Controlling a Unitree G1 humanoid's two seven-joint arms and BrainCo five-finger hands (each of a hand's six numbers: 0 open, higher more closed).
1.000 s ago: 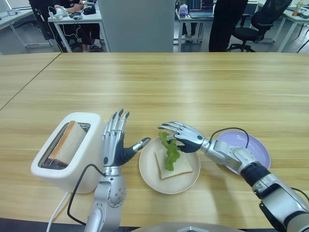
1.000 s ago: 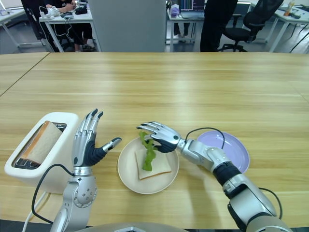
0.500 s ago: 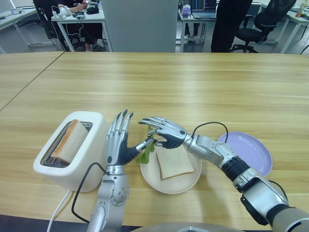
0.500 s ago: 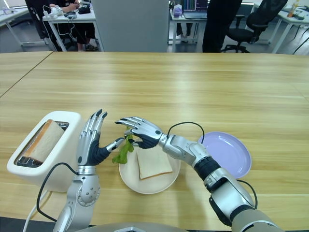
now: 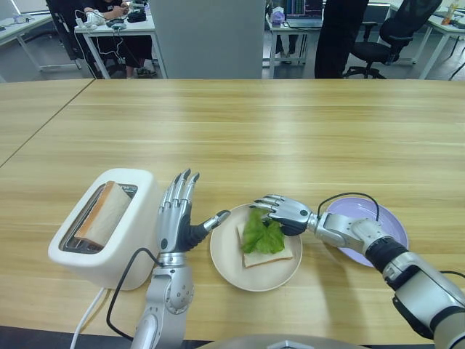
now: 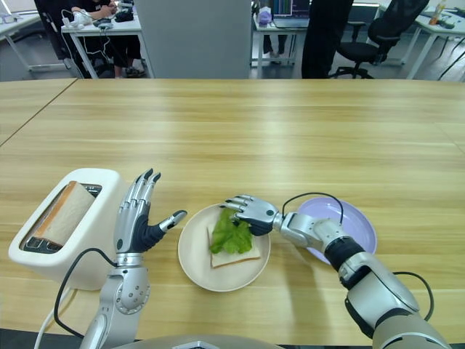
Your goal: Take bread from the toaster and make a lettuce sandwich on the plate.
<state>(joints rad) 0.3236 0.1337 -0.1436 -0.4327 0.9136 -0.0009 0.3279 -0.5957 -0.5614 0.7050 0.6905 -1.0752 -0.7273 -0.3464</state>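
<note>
Beige plate (image 5: 224, 260) holds bread (image 5: 267, 257) topped with lettuce (image 5: 261, 234).

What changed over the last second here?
The right hand swung the lettuce left toward the left hand, then back; it now lies spread on the bread on the plate. Whether the hand has let go is unclear. Left hand, toaster and its slice stayed put.

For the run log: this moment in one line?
lettuce: on bread on plate | right hand: at lettuce | left hand: open, upright by toaster | toaster: one slice in slot
</note>
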